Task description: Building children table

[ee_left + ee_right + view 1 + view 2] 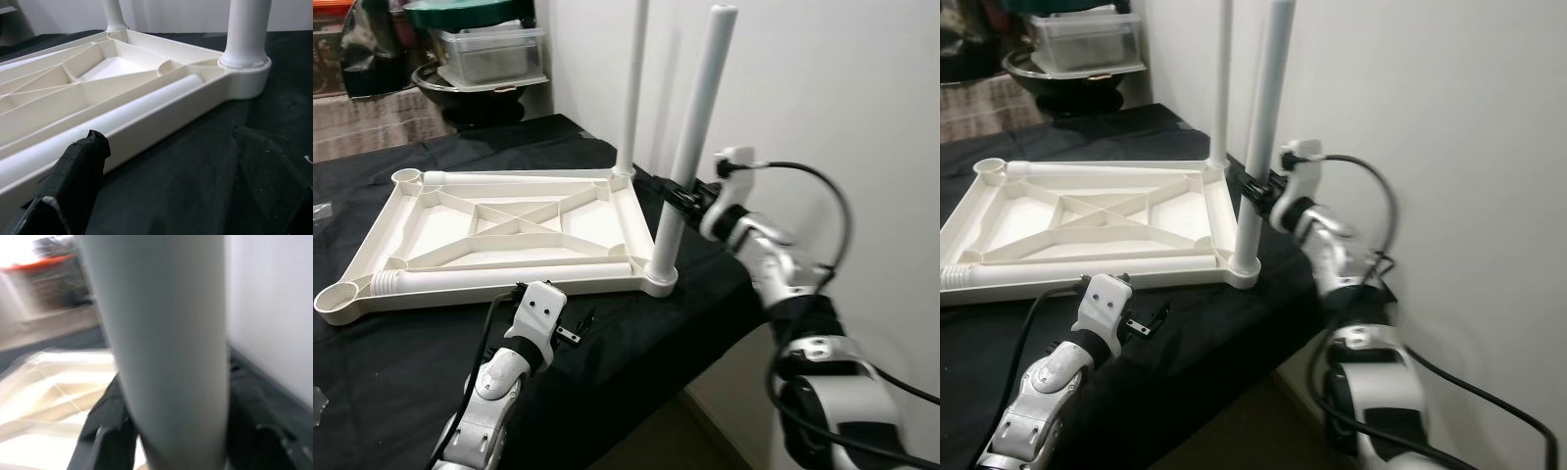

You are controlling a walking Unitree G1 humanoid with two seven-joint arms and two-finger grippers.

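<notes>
Left eye view: upturned cream tabletop lying flat on black-draped worktop, ribbed underside up, with corner sockets. Two white legs standing upright in the sockets on the tabletop's wall-side edge: near leg in the corner closest to the robot, far leg in the corner behind it. Two more white legs lying flat inside the tabletop's rim, one along the near edge, one along the far edge. Right claw closed around the near leg, partway up from the tabletop, silver arm reaching in from the wall side. Left claw low over the black cloth, just in front of the tabletop's near edge, fingers parted and holding nothing. Clear plastic tub on a dark stand well beyond the tabletop's far edge. Right eye view: same layout; right claw's black fingers wrapped on the near leg above its socket, left claw apart from the tabletop's near rim. Left wrist view: two black padded fingers spread wide, bare black cloth between them, tabletop's near edge and the flat-lying leg straight ahead, near leg's foot seated in its corner socket. Right wrist view: blurred; white leg close against the camera, dark fingers pressed to either side of it, cream tabletop ribs below.
</notes>
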